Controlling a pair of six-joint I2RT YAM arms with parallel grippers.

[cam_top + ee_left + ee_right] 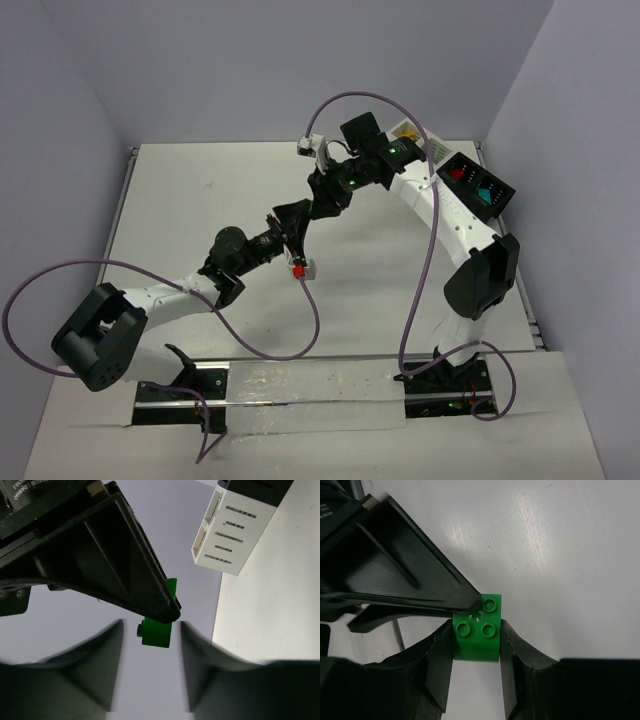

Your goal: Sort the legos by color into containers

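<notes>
While the right hand (476, 628) clamped a green lego (479, 641) over the middle of the table (560, 555), the left hand (151, 625) gaped open around it. Containers (500, 205) at the far right corner held a red lego (459, 174) and a teal lego (487, 192). Sorting seemingly partly done; green not yet binned.

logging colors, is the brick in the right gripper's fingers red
No, the brick clamped between the fingers of the right gripper is green.
</notes>
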